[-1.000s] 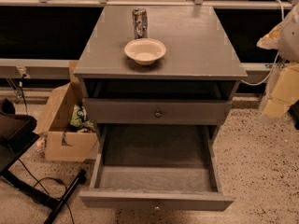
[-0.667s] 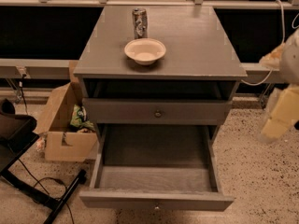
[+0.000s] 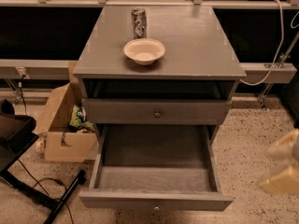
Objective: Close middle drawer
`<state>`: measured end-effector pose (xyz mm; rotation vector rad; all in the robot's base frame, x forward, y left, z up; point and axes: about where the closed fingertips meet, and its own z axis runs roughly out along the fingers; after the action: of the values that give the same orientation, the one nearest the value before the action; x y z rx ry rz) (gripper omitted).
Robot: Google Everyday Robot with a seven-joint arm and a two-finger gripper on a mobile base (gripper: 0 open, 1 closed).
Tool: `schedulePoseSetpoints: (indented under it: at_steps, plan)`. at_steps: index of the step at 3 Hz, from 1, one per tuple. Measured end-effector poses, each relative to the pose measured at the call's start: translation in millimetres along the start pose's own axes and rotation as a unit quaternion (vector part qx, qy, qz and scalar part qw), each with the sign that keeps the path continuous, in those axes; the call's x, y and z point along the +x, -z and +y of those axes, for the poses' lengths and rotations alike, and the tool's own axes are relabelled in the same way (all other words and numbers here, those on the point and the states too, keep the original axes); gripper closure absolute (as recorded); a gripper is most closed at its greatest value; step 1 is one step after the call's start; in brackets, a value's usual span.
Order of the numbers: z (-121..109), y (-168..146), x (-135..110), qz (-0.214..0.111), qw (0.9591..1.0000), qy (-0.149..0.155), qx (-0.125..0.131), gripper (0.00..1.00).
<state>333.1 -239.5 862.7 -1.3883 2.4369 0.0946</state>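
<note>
The grey cabinet [image 3: 187,45] stands in the middle of the camera view. Its middle drawer [image 3: 156,200] is pulled far out toward me, and its deep plain box is bare inside. A small round knob [image 3: 156,208] sits on its front. The top drawer [image 3: 157,112] above it is nearly shut, with a dark gap under the cabinet top. The lowest drawer is hidden beneath the open one. My gripper [image 3: 283,169] is a pale cream shape at the right edge. It hangs level with the open drawer, to its right and apart from it.
A white bowl [image 3: 144,51] and a metal can [image 3: 138,22] stand on the cabinet top. An open cardboard box [image 3: 63,134] with litter sits on the floor to the left. A black stand with cables [image 3: 28,190] is lower left. Speckled floor lies to the right.
My arm has dropped from beside the cabinet top at the upper right down to the lower right, level with the open drawer. The drawers have not moved.
</note>
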Motion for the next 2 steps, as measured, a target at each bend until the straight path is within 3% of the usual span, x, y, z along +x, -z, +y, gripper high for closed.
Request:
schedulePoseSetpoints:
  at_steps: [1,2]
  plan:
    - [40.6,-36.5,47.8,-0.003,0.9978,-0.065,-0.011,0.65]
    - [81.1,-80.6,90.8,-0.006,0.9923,-0.121,-0.025,0.89]
